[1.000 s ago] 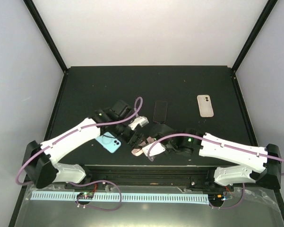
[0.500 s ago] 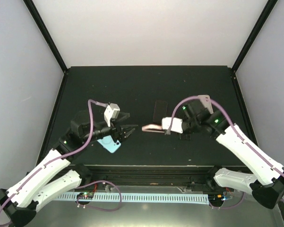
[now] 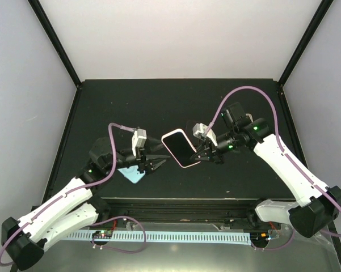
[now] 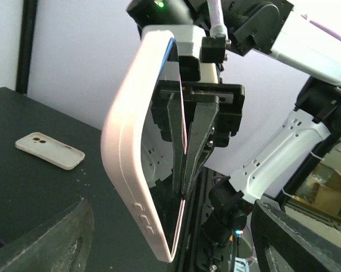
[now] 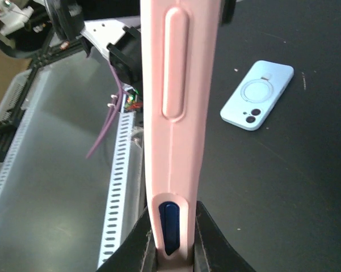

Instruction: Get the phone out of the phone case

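The right pincer [image 3: 201, 154] has lifted the black-screened phone [image 3: 180, 147], in its soft pink case [image 4: 125, 153], off the black counter [image 3: 130, 107]. It clamps one edge, holding the phone aloft between the arms. The left pincer [image 3: 161, 164], spread wide and empty, has swung round to face it. The case is still on, so peeling it off looks to be next.

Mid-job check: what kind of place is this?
Likely a lab robot test cell: a black table boxed in by plain white panels, with a blue phone case and a beige phone case laid out as props.
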Controlling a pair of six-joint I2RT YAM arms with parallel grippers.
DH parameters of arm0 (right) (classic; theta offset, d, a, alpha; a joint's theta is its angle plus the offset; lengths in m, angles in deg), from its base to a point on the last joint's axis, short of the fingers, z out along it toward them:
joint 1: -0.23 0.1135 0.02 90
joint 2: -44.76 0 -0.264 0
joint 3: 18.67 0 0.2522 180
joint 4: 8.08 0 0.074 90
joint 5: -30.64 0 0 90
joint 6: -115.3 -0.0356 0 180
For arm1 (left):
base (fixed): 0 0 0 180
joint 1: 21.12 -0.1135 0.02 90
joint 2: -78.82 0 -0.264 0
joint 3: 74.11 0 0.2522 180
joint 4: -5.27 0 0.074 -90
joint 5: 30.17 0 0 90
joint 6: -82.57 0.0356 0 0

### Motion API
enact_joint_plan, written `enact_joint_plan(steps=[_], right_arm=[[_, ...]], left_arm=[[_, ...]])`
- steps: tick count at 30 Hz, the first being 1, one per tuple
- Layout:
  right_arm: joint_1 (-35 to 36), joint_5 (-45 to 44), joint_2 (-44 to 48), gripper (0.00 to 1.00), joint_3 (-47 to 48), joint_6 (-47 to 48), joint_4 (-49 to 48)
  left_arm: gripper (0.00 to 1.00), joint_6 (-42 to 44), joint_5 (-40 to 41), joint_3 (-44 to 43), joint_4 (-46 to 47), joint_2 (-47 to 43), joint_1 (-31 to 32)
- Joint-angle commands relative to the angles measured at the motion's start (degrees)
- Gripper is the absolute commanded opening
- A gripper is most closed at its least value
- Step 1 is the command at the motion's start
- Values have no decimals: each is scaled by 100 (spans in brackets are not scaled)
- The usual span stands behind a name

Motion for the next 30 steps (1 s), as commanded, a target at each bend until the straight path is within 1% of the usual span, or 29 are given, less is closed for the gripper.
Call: enact_joint_plan(steps=[1,3,6,9,10,12,16,20,23,27,30], right_arm=[[-47,898,62,1,47,-297,-270],[-42,995,63,1,20,-338,-281],[-42,1084,74,1,-51,-458,-363],[-42,1067,90,1,-122,-534,-457],[-42,1052,95,1,-144,-560,-481],[-42,1044,115,1,-181,-591,-506],[-42,1015,182,1,-242,-734,-649],[-43,981,230,1,-299,-858,-790],[-42,973,227,1,-317,-856,-801],[-38,951,227,1,-320,-879,-808],[-38,944,239,1,-320,-887,-816]], left_arm=[[73,-203,-526,-138,898,247,120],[68,-267,-436,-172,1002,316,151],[56,-406,-265,-182,1232,398,161],[46,-533,-319,-211,1479,499,177],[40,-551,-332,-253,1492,559,194],[35,-521,-353,-396,1343,642,239],[31,-399,-311,-589,1047,748,351],[27,-439,-317,-627,1198,836,445],[22,-489,-317,-714,1237,951,512],[19,-466,-418,-912,1197,1116,587],[19,-451,-449,-1001,1183,1218,638]])
